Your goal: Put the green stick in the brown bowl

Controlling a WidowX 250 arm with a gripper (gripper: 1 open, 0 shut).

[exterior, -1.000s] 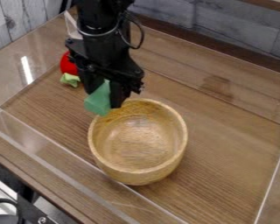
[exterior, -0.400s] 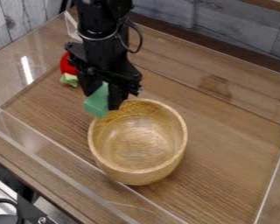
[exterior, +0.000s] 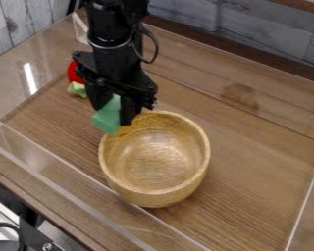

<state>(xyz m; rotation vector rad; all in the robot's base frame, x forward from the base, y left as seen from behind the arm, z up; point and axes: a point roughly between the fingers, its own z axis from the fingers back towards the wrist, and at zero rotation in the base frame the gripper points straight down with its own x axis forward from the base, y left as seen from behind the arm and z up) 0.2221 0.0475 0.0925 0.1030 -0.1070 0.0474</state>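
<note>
The green stick (exterior: 109, 115) is held in the end effector (exterior: 121, 101), whose jaws are clamped on its upper part, so that the bar hangs roughly upright with its lower end pointing down. It is carried just over the far-left rim of the brown bowl (exterior: 154, 157), at the outer edge of the wall rather than above the hollow; whether it touches the rim cannot be told.

The stick is judged to be light and stiff, a flat bar with plain matte faces that should not slip readily between the pads. The broad flat faces are the natural place to grip, as is done here, with the lower length left free to enter the bowl. The bowl looks thick-walled and heavy enough not to be shifted by a light knock, and nothing here appears fragile.

The top of the stick is hidden inside the jaws, so its full length cannot be read. A red toy (exterior: 78, 74) is partly covered behind the arm, and glare on the worktop (exterior: 238, 93) blurs the grain there.
</note>
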